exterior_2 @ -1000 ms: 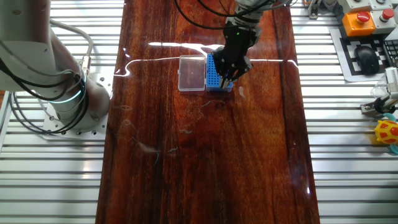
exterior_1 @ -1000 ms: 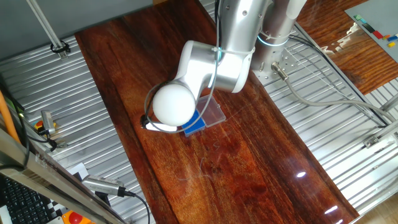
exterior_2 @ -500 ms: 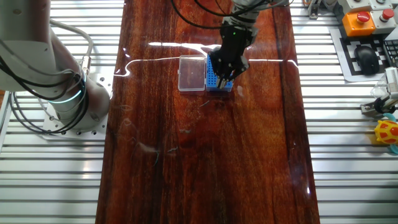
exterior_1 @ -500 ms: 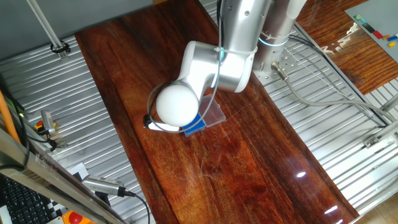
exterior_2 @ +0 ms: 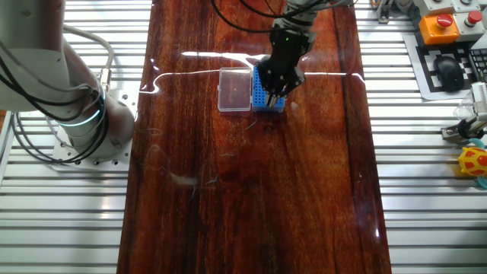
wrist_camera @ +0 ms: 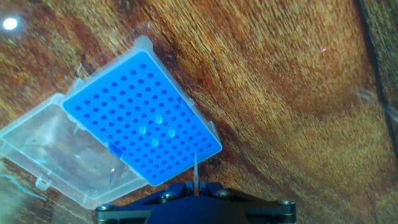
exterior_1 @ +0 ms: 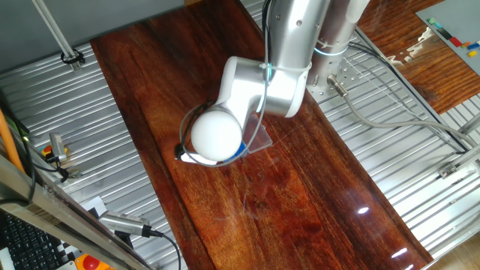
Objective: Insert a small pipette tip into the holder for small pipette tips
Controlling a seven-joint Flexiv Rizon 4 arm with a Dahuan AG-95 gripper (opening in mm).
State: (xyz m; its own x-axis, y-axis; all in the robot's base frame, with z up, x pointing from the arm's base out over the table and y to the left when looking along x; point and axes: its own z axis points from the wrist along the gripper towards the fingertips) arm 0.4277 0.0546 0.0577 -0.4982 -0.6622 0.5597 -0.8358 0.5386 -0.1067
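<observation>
The holder for small pipette tips is a bright-blue rack with a grid of tiny holes and several pale tips seated near its middle. It also shows in the other fixed view. My gripper is shut on a thin pale pipette tip, which points over the rack's near edge. In the other fixed view my black gripper hangs right over the rack's right side. In one fixed view the arm's white joint hides the rack except a blue sliver.
The clear plastic lid lies open, joined to the rack's left side; it also shows in the other fixed view. The dark wooden tabletop runs between ribbed metal panels. The arm's base stands at the left.
My gripper has barely moved over the blue rack, still holding the tip. In one fixed view the arm's white joint now covers almost all of the rack.
</observation>
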